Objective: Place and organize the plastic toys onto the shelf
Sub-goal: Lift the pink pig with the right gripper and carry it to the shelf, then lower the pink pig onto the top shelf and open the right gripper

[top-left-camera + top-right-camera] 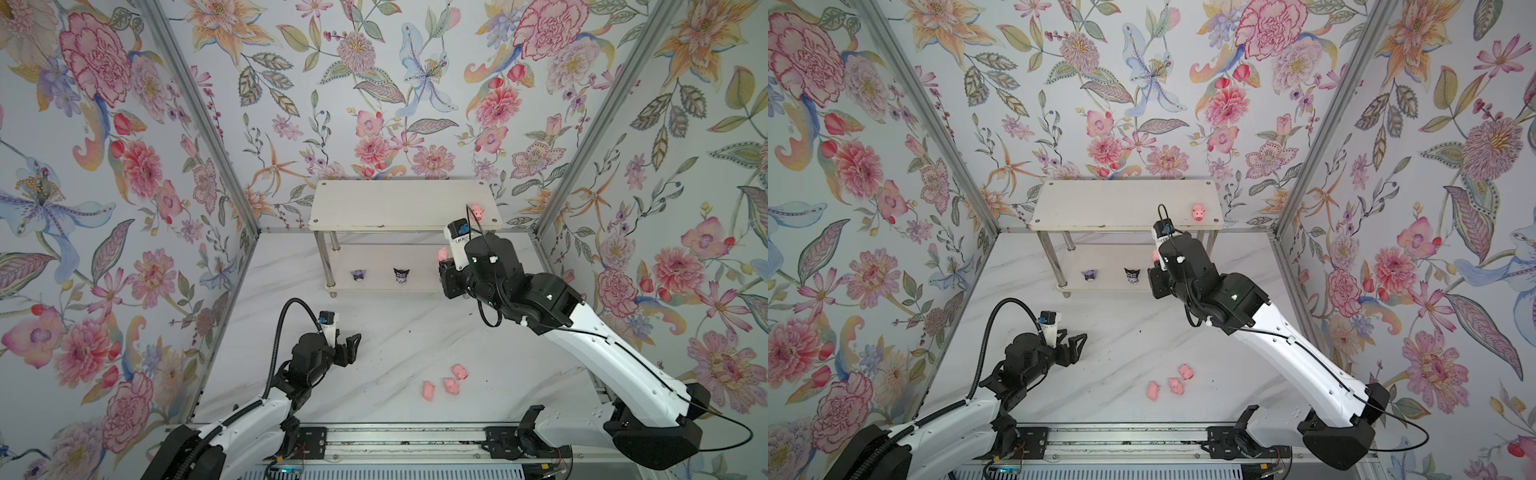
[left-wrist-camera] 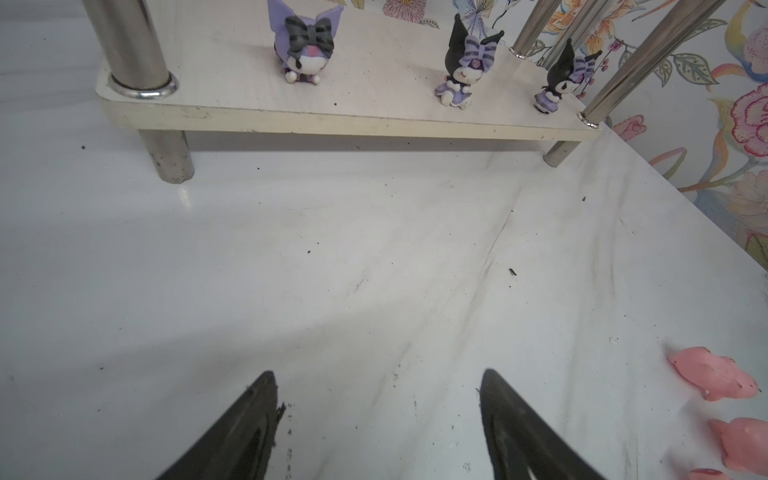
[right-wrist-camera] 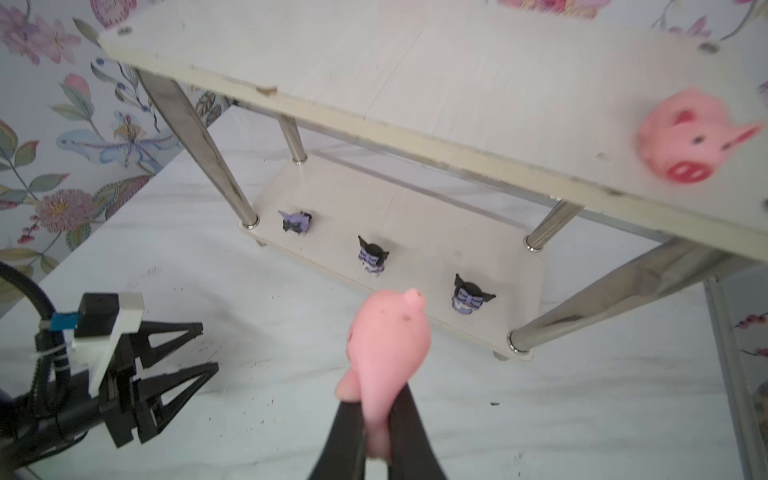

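The shelf stands at the back, and one pink pig sits near the right end of its top board. Three purple-and-white figurines stand in a row on the lower board: one, another and a third. My right gripper is shut on a pink pig, raised in front of the shelf's right end, between the two boards' heights. Three more pigs lie on the table. My left gripper hovers open and empty low over the table, left of those pigs.
The marble-look table is walled by flowered panels on three sides. Chrome legs stand at the shelf's corners. The right arm reaches diagonally across the right side. A metal rail runs along the front edge.
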{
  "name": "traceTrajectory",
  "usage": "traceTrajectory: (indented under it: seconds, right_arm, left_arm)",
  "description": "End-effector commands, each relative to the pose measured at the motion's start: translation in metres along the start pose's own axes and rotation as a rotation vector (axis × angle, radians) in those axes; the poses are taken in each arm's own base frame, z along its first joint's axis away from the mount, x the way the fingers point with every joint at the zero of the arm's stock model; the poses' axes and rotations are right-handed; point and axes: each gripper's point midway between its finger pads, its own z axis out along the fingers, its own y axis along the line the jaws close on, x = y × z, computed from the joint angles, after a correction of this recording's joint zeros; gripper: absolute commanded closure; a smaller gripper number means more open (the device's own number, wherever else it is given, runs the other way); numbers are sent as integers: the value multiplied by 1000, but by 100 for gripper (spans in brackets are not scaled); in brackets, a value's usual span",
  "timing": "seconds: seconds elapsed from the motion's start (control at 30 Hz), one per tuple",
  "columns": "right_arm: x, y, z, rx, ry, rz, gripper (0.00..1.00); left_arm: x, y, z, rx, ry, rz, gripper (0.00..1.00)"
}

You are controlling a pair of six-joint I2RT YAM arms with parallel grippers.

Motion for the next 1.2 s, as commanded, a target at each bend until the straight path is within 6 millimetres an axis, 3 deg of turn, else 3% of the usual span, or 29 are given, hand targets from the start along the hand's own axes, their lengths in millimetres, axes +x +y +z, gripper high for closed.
traceTrajectory:
  seconds: [0.0,0.33,0.53,0.7,0.73,1.0,1.17]
  right_arm:
    - [-16,-19,-8,85,7,-90,100]
    - [-106,-36,8,96,-134,-100,100]
    - [-127,-41,33,110,-152,-117,100]
    - [-119,-39,60,114,-110,-124,100]
    - [-115,-54,69,142,-89,-110,100]
    - [-84,-80,112,127,19,34,100]
    - [-64,-75,130,75,86,58,100]
  left_arm:
    - [-4,6,-1,-26,-21,7,22]
    - [-1,8,0,-39,-9,1,21]
    - [3,10,4,-44,7,0,21]
    - [7,10,8,-43,29,-3,21]
    - [8,10,10,-43,36,-5,21]
    - [18,9,20,-34,90,-5,21]
    - [22,9,24,-28,109,-8,21]
